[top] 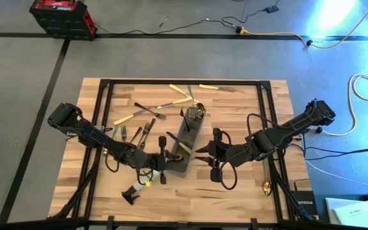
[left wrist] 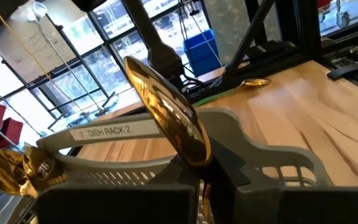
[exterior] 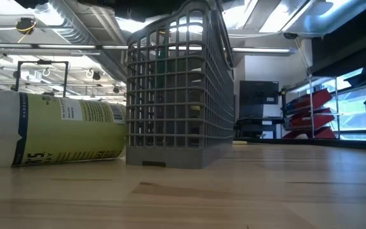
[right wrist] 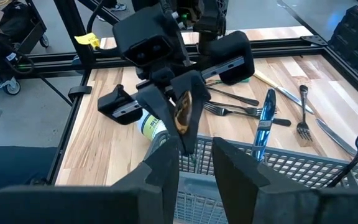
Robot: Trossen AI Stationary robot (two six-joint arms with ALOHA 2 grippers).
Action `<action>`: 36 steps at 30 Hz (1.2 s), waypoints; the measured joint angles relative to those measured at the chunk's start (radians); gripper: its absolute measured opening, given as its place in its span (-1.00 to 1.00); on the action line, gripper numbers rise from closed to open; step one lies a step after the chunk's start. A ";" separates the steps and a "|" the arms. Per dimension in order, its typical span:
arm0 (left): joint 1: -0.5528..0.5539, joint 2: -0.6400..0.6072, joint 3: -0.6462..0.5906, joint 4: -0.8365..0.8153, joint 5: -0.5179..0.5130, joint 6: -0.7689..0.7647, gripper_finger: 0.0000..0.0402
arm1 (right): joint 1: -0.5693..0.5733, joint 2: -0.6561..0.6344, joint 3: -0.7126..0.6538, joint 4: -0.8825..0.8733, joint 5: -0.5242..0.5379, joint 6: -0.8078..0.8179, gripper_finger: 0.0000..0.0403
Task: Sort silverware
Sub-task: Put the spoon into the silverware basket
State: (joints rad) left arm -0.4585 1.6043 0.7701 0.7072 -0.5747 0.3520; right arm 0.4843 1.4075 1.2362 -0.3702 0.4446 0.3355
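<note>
Now clamped tight on a gold spoon (left wrist: 166, 121): left gripper (top: 160, 161), right beside grey mesh caddy (top: 185, 145) mid-table, bowl up over the rim. Right gripper (top: 204, 153) at caddy's other side, fingers (right wrist: 165, 167) narrowly apart, nothing seen between them. More silverware (top: 147, 114) loose on tabletop beyond caddy, some already standing in caddy. Spray bottle (top: 138, 186) lying nr left gripper.

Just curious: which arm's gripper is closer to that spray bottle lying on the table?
Left. The left gripper hovers just beside the spray bottle, while the right gripper sits across the grey caddy.
</note>
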 joint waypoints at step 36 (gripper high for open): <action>0.002 0.000 0.000 0.124 0.075 0.079 -0.38 | 0.000 0.001 0.000 0.000 0.001 0.000 -0.60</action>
State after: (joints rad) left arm -0.4563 1.6039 0.7702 0.8311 -0.4994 0.4312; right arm 0.4843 1.4082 1.2362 -0.3698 0.4454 0.3355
